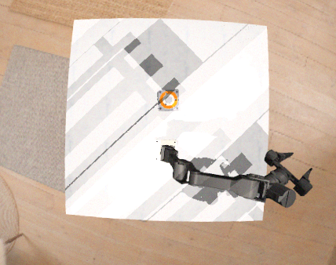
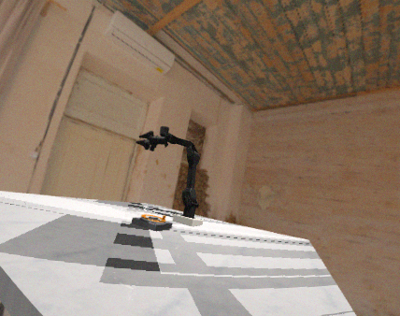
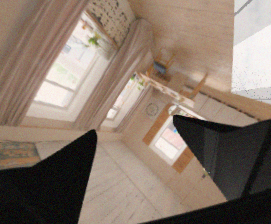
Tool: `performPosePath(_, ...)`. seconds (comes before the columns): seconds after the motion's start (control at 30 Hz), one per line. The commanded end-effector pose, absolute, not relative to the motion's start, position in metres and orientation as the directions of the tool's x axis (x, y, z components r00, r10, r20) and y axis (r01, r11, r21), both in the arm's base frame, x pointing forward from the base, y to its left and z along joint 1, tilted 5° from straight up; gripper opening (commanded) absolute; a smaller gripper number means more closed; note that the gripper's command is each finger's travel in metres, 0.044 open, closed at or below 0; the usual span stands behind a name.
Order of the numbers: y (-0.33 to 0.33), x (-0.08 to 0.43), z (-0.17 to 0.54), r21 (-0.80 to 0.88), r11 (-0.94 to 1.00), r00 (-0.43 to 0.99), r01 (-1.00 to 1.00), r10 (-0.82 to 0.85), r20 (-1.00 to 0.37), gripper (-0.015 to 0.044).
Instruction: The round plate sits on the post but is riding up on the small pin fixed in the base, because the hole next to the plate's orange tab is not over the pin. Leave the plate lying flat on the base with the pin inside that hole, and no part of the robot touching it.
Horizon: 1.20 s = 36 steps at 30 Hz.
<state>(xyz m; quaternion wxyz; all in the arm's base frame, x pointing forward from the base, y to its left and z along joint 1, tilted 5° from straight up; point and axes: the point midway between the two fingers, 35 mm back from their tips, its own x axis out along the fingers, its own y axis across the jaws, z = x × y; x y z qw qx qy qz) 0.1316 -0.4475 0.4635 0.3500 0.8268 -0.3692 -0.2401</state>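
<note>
Mid-table, your top view puts the round plate (image 1: 168, 99) on its grey base (image 1: 160, 94), well apart from the gripper (image 1: 298, 165), which hangs past the table's (image 1: 109, 188) edge. The exterior view alone shows the arm raised high. The wrist view shows fingers spread, empty, only room behind.
</note>
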Motion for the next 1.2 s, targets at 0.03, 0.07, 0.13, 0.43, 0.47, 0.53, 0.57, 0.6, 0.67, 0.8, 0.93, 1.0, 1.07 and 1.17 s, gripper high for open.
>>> performPosePath(0.03, -0.445, 0.145, 0.455, 0.770, -0.496, 0.629, -0.402, -0.760, -0.161, 0.0347)
performPosePath(0.07, -0.440, 0.162, 0.445, 0.786, -0.511, 0.649, -0.350, -0.736, -0.190, 0.0321)
performPosePath(0.13, -0.426, 0.202, 0.419, 0.818, -0.535, 0.693, -0.213, -0.672, -0.259, 0.0269)
performPosePath(0.43, -0.355, 0.304, 0.349, 0.845, -0.498, 0.772, 0.196, -0.453, -0.446, 0.0032)
performPosePath(0.47, -0.344, 0.315, 0.340, 0.842, -0.481, 0.776, 0.243, -0.424, -0.467, 0.0006)
performPosePath(0.53, -0.329, 0.327, 0.330, 0.836, -0.455, 0.778, 0.306, -0.387, -0.495, 0.0000)
performPosePath(0.57, -0.321, 0.334, 0.323, 0.831, -0.436, 0.776, 0.344, -0.366, -0.513, 0.0000)
performPosePath(0.6, -0.306, 0.344, 0.312, 0.821, -0.402, 0.772, 0.405, -0.331, -0.543, 0.0000)
performPosePath(0.67, -0.274, 0.363, 0.288, 0.790, -0.311, 0.754, 0.528, -0.257, -0.605, 0.0000)
performPosePath(0.8, -0.231, 0.381, 0.259, 0.735, -0.167, 0.716, 0.658, -0.167, -0.678, 0.0000)
performPosePath(0.93, -0.167, 0.394, 0.221, 0.627, 0.082, 0.632, 0.775, -0.053, -0.773, 0.0000)
performPosePath(1.0, -0.138, 0.395, 0.204, 0.571, 0.203, 0.585, 0.795, -0.011, -0.811, 0.0000)
performPosePath(1.07, -0.120, 0.394, 0.194, 0.532, 0.285, 0.551, 0.798, 0.014, -0.834, 0.0000)
performPosePath(1.17, -0.076, 0.390, 0.171, 0.435, 0.476, 0.464, 0.764, 0.062, -0.884, 0.0000)
